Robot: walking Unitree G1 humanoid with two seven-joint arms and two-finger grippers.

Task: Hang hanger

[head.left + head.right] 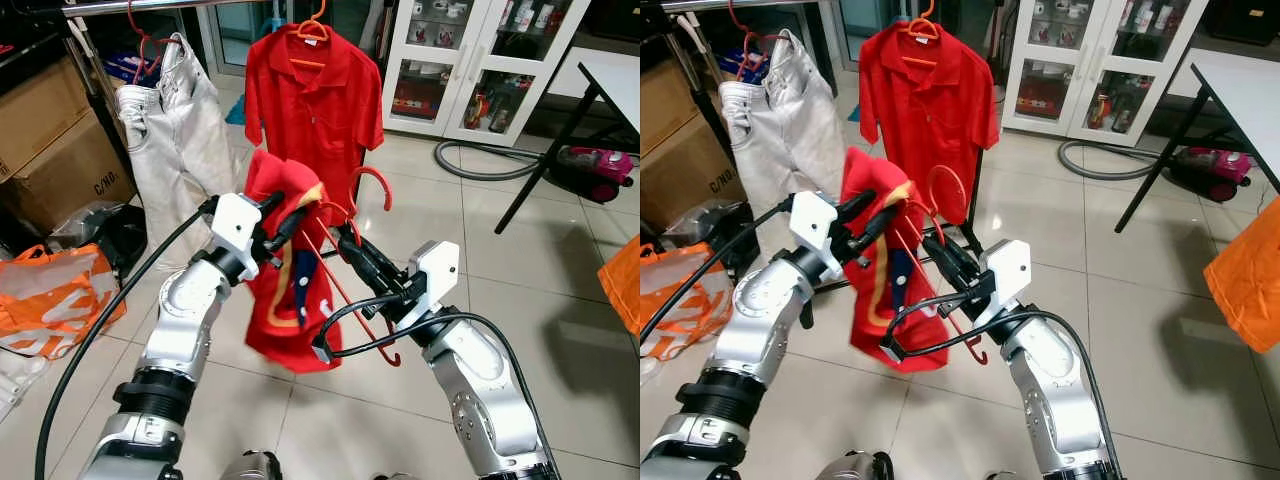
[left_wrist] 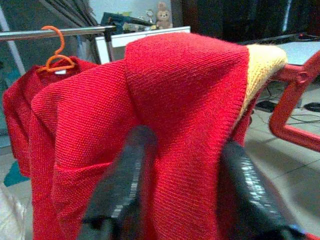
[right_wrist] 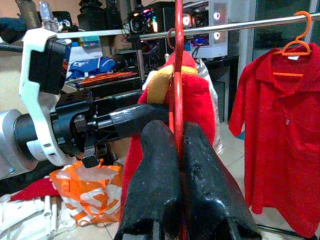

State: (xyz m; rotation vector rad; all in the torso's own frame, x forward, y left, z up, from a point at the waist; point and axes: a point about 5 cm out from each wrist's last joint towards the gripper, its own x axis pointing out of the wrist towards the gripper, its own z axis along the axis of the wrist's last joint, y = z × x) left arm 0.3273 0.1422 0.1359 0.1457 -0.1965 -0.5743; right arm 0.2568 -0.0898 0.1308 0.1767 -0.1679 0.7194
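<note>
Pinching red hanger [image 3: 178,75] in right end effector [image 3: 179,150], left end effector [image 2: 185,170] open at red sweater [image 2: 185,100], rail [image 3: 240,25] behind.

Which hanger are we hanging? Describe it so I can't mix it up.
Below the clothes rail, between the two arms, is the red hanger, carrying a red knit garment. Unlike the orange hanger holding the red polo shirt, it's off the rail, clamped in the right gripper.
</note>
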